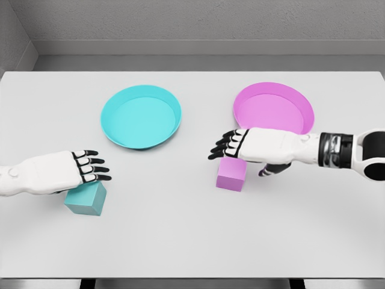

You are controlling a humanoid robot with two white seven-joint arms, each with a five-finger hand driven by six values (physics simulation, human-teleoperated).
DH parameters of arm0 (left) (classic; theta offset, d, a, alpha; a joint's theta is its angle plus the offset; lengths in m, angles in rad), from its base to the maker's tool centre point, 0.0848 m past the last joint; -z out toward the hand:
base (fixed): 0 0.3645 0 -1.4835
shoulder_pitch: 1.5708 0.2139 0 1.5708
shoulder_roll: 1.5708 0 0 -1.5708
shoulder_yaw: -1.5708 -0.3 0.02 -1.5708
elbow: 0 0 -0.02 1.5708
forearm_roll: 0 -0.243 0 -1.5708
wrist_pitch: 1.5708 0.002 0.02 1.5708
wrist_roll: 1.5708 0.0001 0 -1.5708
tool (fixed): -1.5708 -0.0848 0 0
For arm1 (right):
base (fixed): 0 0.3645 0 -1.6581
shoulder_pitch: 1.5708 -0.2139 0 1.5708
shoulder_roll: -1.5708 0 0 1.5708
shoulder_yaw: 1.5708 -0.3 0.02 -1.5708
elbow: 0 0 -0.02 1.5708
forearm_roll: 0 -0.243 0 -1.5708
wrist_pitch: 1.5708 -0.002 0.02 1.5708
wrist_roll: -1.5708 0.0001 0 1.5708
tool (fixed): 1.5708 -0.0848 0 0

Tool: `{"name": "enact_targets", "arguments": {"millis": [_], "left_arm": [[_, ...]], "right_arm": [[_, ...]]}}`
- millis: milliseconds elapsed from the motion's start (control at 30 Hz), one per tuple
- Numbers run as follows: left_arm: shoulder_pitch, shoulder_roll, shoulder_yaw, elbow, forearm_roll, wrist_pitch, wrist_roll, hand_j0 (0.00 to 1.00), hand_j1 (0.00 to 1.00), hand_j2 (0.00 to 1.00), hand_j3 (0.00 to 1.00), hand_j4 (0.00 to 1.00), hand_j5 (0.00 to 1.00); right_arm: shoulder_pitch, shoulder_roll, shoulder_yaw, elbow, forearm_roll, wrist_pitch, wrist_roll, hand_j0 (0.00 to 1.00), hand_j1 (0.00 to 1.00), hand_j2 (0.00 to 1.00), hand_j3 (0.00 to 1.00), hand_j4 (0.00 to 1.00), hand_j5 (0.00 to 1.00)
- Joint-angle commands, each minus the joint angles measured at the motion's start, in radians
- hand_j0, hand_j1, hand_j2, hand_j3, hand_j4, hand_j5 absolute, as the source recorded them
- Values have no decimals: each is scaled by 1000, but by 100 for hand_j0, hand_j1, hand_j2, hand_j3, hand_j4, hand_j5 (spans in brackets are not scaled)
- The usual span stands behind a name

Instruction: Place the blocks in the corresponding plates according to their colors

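The left hand [57, 171] hovers over the cyan cube block [86, 199] with fingers straight – holding nothing. The right hand [258, 146], fingers also extended, hovers above the pink cube block [231, 174], near the round pink plate [274, 108].

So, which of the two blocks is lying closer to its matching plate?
The pink cube block: it sits just below the round pink plate, whereas the teal cube block lies farther from the round teal plate.
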Motion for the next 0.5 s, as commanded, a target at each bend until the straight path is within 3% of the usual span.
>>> {"name": "enact_targets", "arguments": {"millis": [0, 300, 467], "left_arm": [[0, -3, 0, -1, 4, 1, 0, 100, 100, 100, 100, 100, 100], [3, -3, 0, -7, 6, 1, 0, 100, 100, 100, 100, 100, 100], [5, 0, 0, -7, 6, 1, -3, 100, 100, 100, 100, 100, 100]], "right_arm": [[-2, 3, 14, -1, -1, 21, 15, 100, 100, 100, 100, 100, 100], [-46, 66, 76, -1, 6, 70, 78, 100, 100, 100, 100, 100, 100], [-61, 67, 103, 5, 12, 102, 80, 100, 100, 100, 100, 100, 100]]}}
